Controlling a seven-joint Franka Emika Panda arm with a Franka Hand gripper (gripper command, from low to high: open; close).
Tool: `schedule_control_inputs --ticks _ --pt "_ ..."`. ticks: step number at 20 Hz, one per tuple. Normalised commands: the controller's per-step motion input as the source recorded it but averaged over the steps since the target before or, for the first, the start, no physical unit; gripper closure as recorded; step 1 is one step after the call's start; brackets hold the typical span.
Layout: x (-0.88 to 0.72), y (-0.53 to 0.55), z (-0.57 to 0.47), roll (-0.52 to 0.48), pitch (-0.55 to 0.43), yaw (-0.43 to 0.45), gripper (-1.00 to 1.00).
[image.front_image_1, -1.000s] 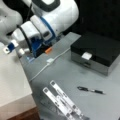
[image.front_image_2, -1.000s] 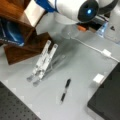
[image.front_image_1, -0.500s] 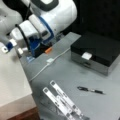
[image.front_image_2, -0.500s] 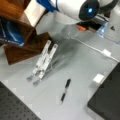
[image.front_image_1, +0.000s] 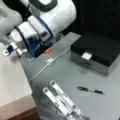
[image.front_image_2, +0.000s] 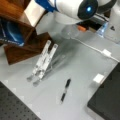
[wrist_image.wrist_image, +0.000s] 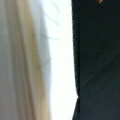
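Note:
The white arm fills the top left in a front view, and its end with the gripper (image.front_image_1: 10, 49) reaches over the table's left edge, above a pale counter (image.front_image_1: 12, 85). Blue fittings (image.front_image_1: 33, 46) sit around the wrist. In the opposite front view only the arm's body (image.front_image_2: 75, 10) shows, and the gripper is out of frame at the top. The wrist view shows a bright white and beige surface (wrist_image.wrist_image: 37, 60) beside a dark area (wrist_image.wrist_image: 100, 60), with no fingers visible. Nearest the arm on the table are a small orange piece (image.front_image_1: 48, 50) and a white cable (image.front_image_1: 47, 65).
A black pen (image.front_image_1: 90, 90) (image.front_image_2: 65, 90) lies on the grey table. A silver-white folding laptop stand stands on the table. A black box (image.front_image_1: 100, 53) (image.front_image_2: 107, 100) carries a white tag (image.front_image_1: 86, 55). A wooden rack (image.front_image_2: 22, 47) holds a blue item (image.front_image_2: 11, 33).
The arm's end has moved very slightly to the left. The pen, laptop stand and box have not moved.

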Motion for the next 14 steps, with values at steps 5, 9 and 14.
schedule_control_inputs --ticks 5,9,14 --pt "-0.04 -0.11 -0.03 -0.069 0.001 0.255 1.0" --pt "-0.02 -0.06 -0.01 -0.109 0.034 0.25 1.0" --pt "0.06 0.0 0.04 -0.096 0.103 0.303 1.0"
